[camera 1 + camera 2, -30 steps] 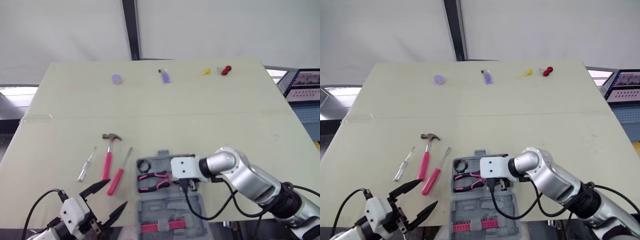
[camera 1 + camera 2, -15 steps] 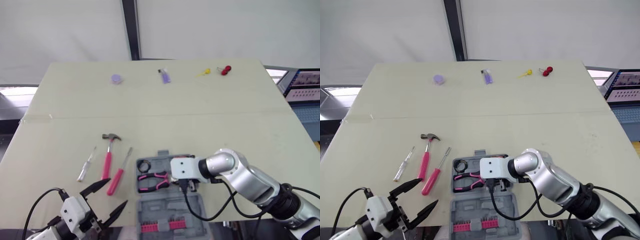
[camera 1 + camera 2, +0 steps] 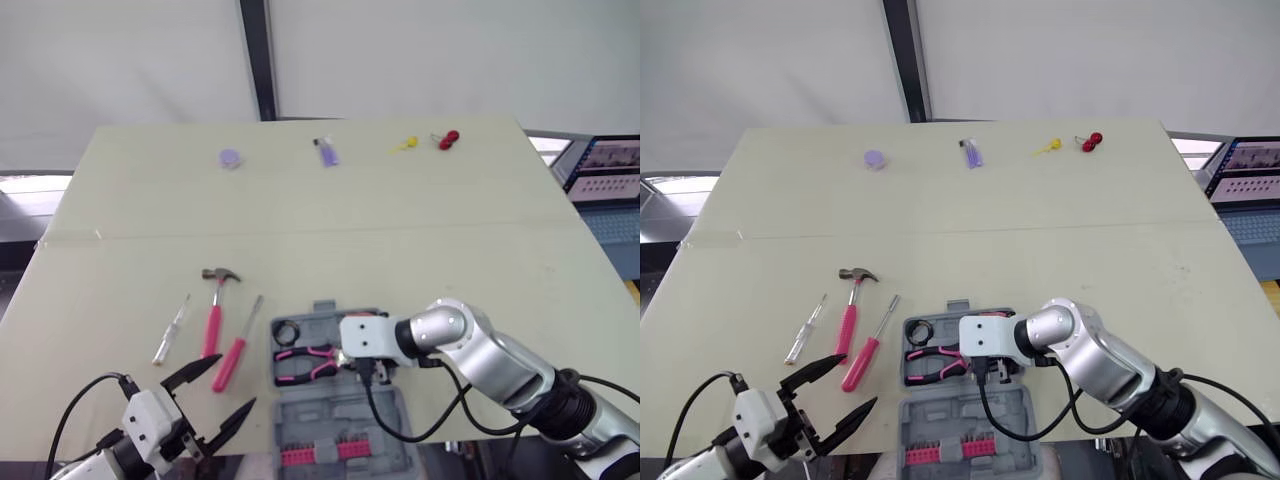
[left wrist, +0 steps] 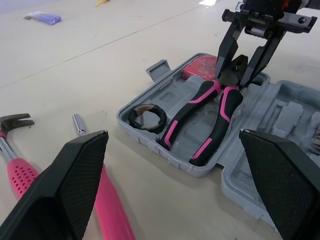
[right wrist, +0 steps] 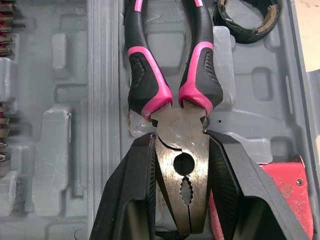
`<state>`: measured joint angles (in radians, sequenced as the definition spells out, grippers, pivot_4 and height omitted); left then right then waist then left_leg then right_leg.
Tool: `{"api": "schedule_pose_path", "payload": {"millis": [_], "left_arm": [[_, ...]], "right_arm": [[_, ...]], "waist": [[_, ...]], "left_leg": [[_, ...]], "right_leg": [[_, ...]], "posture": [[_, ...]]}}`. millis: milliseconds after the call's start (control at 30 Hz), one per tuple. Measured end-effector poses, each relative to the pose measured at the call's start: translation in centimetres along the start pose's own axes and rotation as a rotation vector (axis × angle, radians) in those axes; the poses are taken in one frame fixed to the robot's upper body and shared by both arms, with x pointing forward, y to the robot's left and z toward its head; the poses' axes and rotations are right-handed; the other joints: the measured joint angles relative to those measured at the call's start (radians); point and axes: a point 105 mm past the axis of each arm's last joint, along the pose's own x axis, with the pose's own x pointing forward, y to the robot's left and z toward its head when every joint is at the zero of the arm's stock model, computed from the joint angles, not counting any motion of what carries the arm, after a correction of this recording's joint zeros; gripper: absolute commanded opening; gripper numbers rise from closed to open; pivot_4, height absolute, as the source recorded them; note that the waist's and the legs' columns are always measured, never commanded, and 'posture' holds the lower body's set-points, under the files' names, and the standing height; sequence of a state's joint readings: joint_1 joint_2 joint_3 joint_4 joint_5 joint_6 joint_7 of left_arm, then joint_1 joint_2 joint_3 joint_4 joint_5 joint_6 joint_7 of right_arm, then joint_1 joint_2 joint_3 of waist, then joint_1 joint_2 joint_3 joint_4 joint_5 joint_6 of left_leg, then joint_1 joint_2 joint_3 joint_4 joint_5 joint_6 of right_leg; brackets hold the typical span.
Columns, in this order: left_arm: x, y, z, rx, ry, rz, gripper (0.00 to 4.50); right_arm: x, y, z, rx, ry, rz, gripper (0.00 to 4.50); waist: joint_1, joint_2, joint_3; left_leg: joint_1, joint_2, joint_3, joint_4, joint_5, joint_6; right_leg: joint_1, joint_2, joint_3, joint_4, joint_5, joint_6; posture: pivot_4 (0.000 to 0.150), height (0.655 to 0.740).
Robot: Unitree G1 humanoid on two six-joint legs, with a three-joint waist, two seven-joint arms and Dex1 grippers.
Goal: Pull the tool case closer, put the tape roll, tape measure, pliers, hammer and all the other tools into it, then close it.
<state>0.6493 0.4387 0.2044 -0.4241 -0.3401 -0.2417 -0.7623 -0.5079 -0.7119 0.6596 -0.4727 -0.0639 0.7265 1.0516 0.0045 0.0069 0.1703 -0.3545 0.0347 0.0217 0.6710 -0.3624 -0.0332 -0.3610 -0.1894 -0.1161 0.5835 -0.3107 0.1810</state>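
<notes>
Tool case (image 3: 330, 415) lies open at the near edge of the table (image 3: 400, 220), with the left gripper (image 3: 232, 385) spread wide close by. From the left wrist, the pliers (image 4: 222, 115) rest in its tray. From the right wrist, the right gripper (image 5: 181, 142) clasps the pliers' metal head.

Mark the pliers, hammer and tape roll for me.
pliers (image 4: 222, 112): left wrist view, on one black-and-pink handle.
hammer (image 3: 213, 325): left eye view, on the pink handle.
tape roll (image 4: 133, 118): left wrist view, on the black band of the ring.
</notes>
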Motion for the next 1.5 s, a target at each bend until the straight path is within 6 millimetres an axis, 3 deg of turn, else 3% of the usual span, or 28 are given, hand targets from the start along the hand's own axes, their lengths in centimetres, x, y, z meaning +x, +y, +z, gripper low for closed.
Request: {"api": "schedule_pose_path", "payload": {"millis": [67,300,433,567,667,867,900,1133,1500], "left_arm": [[0.1,0.0,0.0,0.005,0.001,0.000,4.50],[0.2,0.0,-0.1,0.008,0.005,-0.003,4.50],[0.3,0.0,-0.1,0.011,0.006,-0.002,4.50],[0.4,0.0,-0.1,0.013,0.005,-0.005,4.50],[0.6,-0.1,-0.2,0.013,0.004,-0.010,4.50],[0.8,0.0,-0.1,0.018,-0.004,-0.008,4.50],[0.8,0.0,-0.1,0.018,-0.004,-0.008,4.50],[0.9,0.0,-0.1,0.019,-0.003,-0.012,4.50],[1.0,-0.1,-0.2,0.019,-0.001,-0.017,4.50]], "right_arm": [[0.0,0.0,0.0,0.002,-0.001,0.000,0.97],[0.1,0.0,-0.2,0.001,0.005,0.001,4.24],[0.1,0.0,0.1,0.004,-0.009,0.003,4.38],[0.5,-0.6,2.3,-0.003,-0.132,-0.026,4.38],[1.1,-1.3,3.9,0.014,-0.261,-0.066,3.58],[3.1,-0.6,2.4,0.110,-0.374,-0.054,0.51],[3.4,-0.4,2.4,0.127,-0.395,-0.045,0.17],[4.5,-0.9,1.1,0.204,-0.435,-0.056,0.06],[5.1,-0.9,0.7,0.161,-0.429,-0.067,0.06]], "waist": [[-0.002,0.000,0.000],[-0.005,0.000,0.000],[-0.006,0.000,0.000],[-0.006,0.000,0.000],[-0.006,-0.002,-0.001],[-0.007,-0.003,-0.002],[-0.007,-0.003,-0.002],[-0.006,-0.003,-0.002],[-0.008,-0.003,-0.003]], "left_leg": [[0.000,0.000,0.000,0.000,0.000,0.000],[0.000,0.000,0.000,0.000,0.000,0.000],[0.000,0.000,0.000,0.000,0.000,0.000],[0.000,0.000,0.000,-0.001,0.000,0.000],[0.000,0.000,0.000,-0.001,0.000,0.000],[0.001,0.000,0.000,-0.001,0.000,0.000],[0.001,0.000,0.000,-0.002,0.000,0.000],[0.002,0.001,0.001,-0.002,0.000,0.000],[0.002,0.001,0.001,-0.002,0.000,0.000]], "right_leg": [[0.000,0.000,0.000,0.000,0.000,0.000],[0.000,0.000,0.000,0.000,0.000,0.000],[0.000,0.000,0.000,0.000,0.000,0.000],[0.000,0.000,0.000,0.000,0.000,0.000],[0.000,0.000,0.000,0.000,0.000,0.000],[0.000,0.000,0.000,0.001,0.000,0.000],[0.000,0.000,0.000,0.001,0.000,0.000],[0.000,0.000,0.000,0.001,0.000,0.000],[0.000,0.000,0.000,0.001,0.000,0.000]], "posture": [[0.150,0.7400],[0.150,0.7400],[0.150,0.7400],[0.150,0.7400],[0.150,0.7400],[0.150,0.7400],[0.150,0.7400],[0.150,0.7400],[0.150,0.7400]]}}
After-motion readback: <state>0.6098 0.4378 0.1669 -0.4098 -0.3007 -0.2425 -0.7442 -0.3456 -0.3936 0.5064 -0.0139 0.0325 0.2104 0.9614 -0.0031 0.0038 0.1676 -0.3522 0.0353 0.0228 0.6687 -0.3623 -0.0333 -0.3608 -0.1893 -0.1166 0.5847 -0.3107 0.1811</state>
